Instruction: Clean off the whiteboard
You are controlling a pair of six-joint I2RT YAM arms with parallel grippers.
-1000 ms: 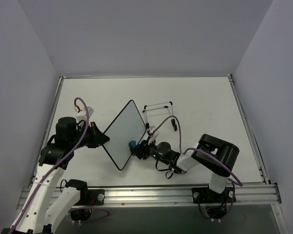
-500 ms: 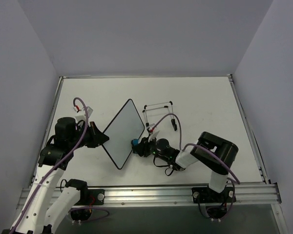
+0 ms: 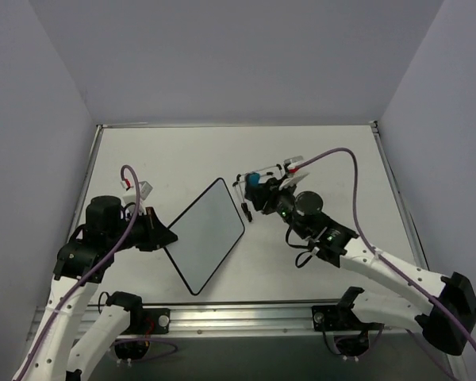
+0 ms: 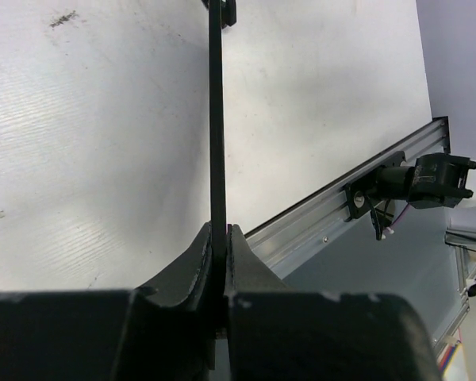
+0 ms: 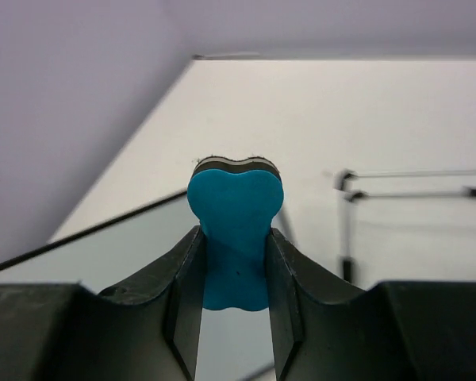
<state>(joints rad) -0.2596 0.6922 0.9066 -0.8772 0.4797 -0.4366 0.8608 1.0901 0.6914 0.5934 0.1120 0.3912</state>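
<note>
The whiteboard (image 3: 209,234) is a white board with a thin black rim, held tilted above the table, its face free of marks in the top view. My left gripper (image 3: 165,236) is shut on its left corner; in the left wrist view the board (image 4: 216,119) shows edge-on between the jaws. My right gripper (image 3: 258,188) is shut on the blue bone-shaped eraser (image 3: 256,179), raised to the right of the board's top corner and apart from it. In the right wrist view the eraser (image 5: 235,230) sits between the fingers, with the board's rim (image 5: 87,230) below left.
A thin wire stand (image 3: 258,176) with black feet stands on the table just behind the right gripper; it also shows in the right wrist view (image 5: 412,182). The aluminium rail (image 3: 238,316) runs along the table's near edge. Purple walls enclose the table.
My right gripper has lifted off the board's right edge and swung up and to the right with the eraser. The board has shifted slightly to the right and lower.
</note>
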